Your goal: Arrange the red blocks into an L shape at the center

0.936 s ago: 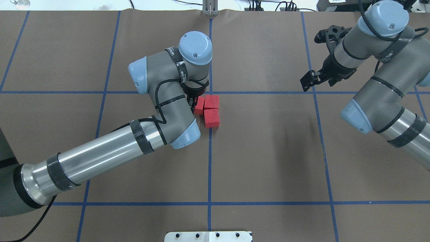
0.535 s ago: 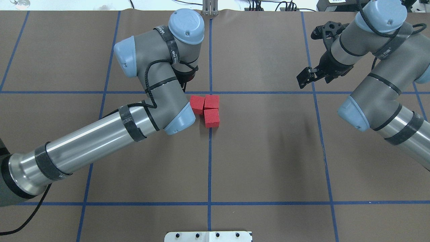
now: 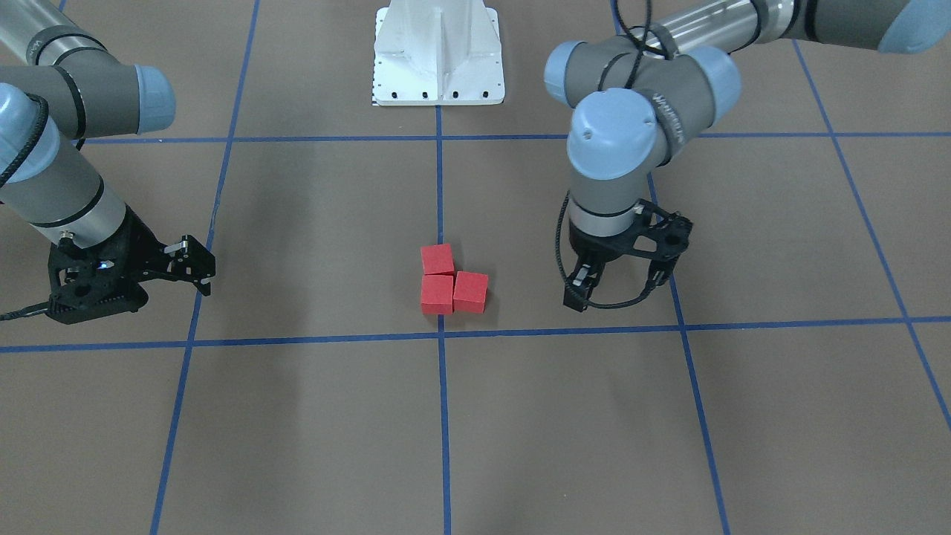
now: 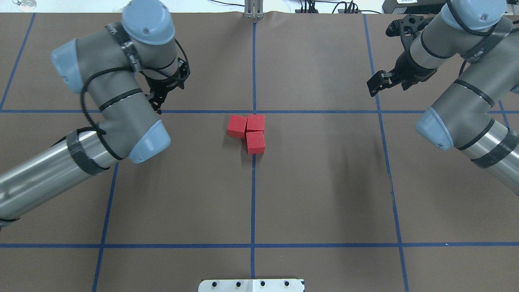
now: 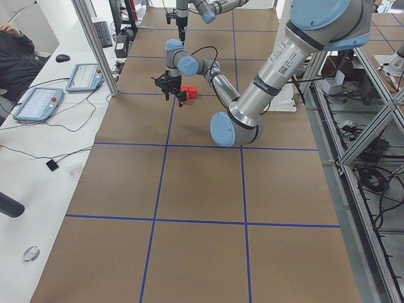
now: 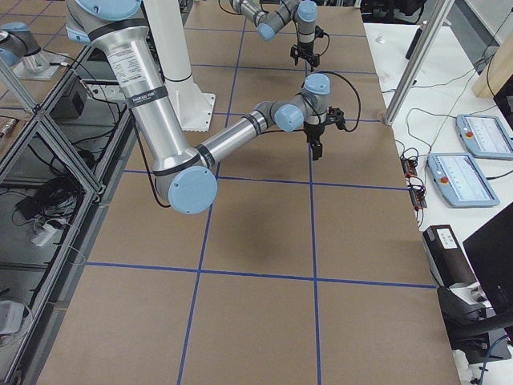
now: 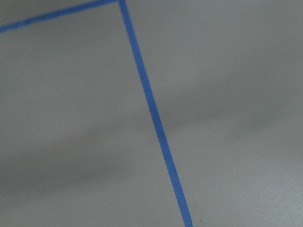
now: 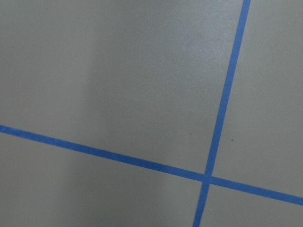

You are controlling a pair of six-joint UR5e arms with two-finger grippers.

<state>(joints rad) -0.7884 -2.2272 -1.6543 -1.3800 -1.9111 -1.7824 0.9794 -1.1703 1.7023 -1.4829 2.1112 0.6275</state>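
Three red blocks (image 4: 256, 122) sit touching in an L just on my side of the center crossing (image 4: 254, 111): two side by side, the third (image 4: 256, 142) nearer me. They also show in the front view (image 3: 437, 294), behind the crossing (image 3: 440, 335). My left gripper (image 4: 167, 92) is open and empty, off to the left of the blocks; the front view (image 3: 617, 291) shows its fingers spread above the surface. My right gripper (image 4: 379, 85) looks open and empty at the far right, also seen in the front view (image 3: 195, 269).
The robot's white base plate (image 4: 251, 285) sits at the near table edge. Both wrist views show only brown paper and blue tape lines (image 7: 151, 113). A side bench with tablets (image 5: 38, 101) runs along the far edge.
My left gripper has left the leftmost block, risen and swung well to the left. The blocks stay in place. My right gripper has shifted slightly forward.
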